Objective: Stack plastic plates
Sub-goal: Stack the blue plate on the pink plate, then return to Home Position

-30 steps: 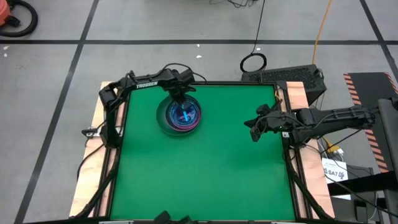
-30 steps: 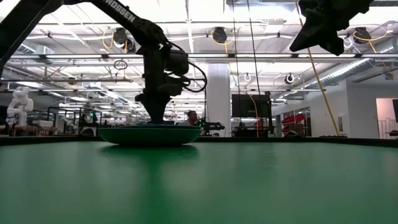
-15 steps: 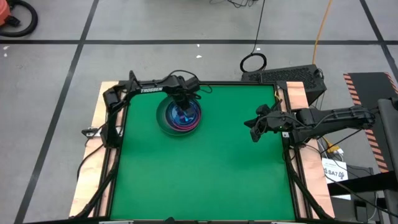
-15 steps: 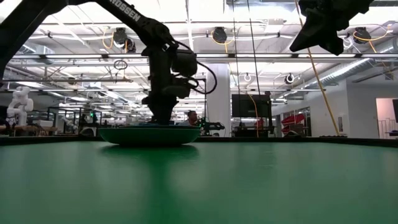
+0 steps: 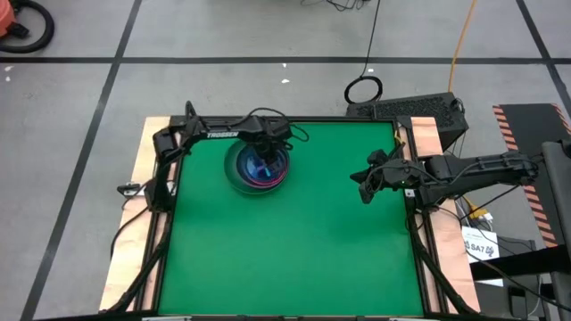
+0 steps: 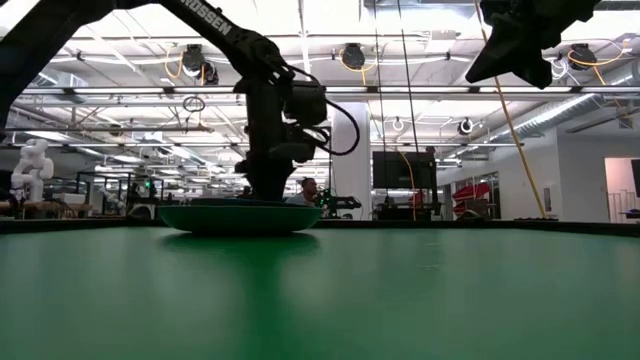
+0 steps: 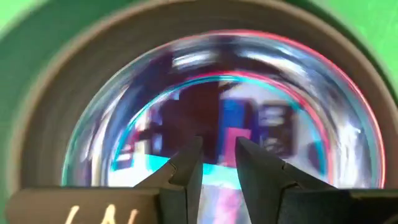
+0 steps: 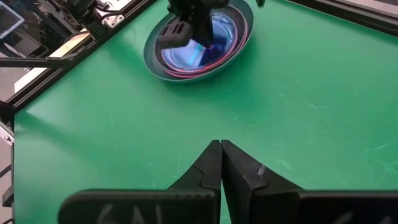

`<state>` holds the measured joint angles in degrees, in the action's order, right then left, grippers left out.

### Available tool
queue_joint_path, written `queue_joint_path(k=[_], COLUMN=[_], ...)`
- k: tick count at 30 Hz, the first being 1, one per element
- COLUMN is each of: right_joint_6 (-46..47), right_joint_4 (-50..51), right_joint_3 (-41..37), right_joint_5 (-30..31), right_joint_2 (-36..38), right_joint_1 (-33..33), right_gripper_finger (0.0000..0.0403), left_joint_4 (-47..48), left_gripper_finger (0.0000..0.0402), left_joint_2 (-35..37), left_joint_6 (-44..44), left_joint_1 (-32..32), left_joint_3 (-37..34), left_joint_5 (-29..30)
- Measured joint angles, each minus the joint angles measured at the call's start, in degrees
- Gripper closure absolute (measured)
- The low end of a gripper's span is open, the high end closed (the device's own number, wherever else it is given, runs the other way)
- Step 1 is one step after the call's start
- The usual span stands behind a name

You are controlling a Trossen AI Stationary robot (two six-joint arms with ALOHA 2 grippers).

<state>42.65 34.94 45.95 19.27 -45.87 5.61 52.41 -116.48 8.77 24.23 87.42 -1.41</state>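
High view shows you one nested stack of plastic plates [image 5: 259, 167] on the green table [image 5: 294, 250], toward the far left of the mat. A dark green plate forms the widest outer ring, with a grey one inside it, a pink rim runs just inside that, and glossy translucent cyan lies at the centre.

Your left gripper [image 5: 265, 163] hangs over the middle of that stack. Look at the left wrist view: its two dark, smooth, tapered fingers [image 7: 186, 171] stand slightly parted, a narrow gap between the tips, pointing down into the shiny round cyan dish [image 7: 217, 118]. The grey rim [image 7: 56, 106] curves around it, matte against the glassy inner plates. You cannot tell from these views whether the tips touch the plastic or pinch anything.

From table height, the stack [image 6: 240, 216] reads as one shallow, dark bowl-shaped profile sitting flat on the mat, the left arm rising straight out of it.

Your right gripper [image 8: 220, 149] waits by the table's right edge, well apart from the plates, its fingers pressed together and holding nothing.
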Motion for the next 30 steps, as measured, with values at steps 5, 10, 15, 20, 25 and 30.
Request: queue_joint_path(k=[5,10,15,20,25,30], right_joint_6=[0.07,0.09,-0.15,-0.28,-0.5,-6.61], right_joint_4=[0.02,0.0,0.0,0.0,-0.25,-3.76], right_joint_3=[0.0,0.0,0.0,0.0,0.0,0.0], right_joint_5=[-0.05,-0.07,-2.31,-3.66,-6.08,-6.05], right_joint_2=[-0.02,-0.02,-0.02,0.0,0.0,0.41], right_joint_1=[0.0,0.0,0.0,0.02,0.02,0.02], right_gripper_finger=[0.0401,0.0401,0.0401,0.0401,0.0401,0.0401], left_joint_4=[-0.55,-0.42,0.41,0.83,6.68,8.11], left_gripper_finger=[0.03,0.03,0.03,0.03,0.03,0.0305], left_joint_2=[-0.17,-0.11,-0.09,-0.07,1.47,6.45], left_joint_6=[0.67,1.47,1.72,1.83,2.26,0.12], left_joint_1=[-1.79,-2.69,-2.1,-0.1,1.11,0.11], left_joint_3=[-0.02,0.2,0.2,0.37,6.88,17.09], left_joint_5=[0.02,0.0,1.45,1.72,0.13,0.18])
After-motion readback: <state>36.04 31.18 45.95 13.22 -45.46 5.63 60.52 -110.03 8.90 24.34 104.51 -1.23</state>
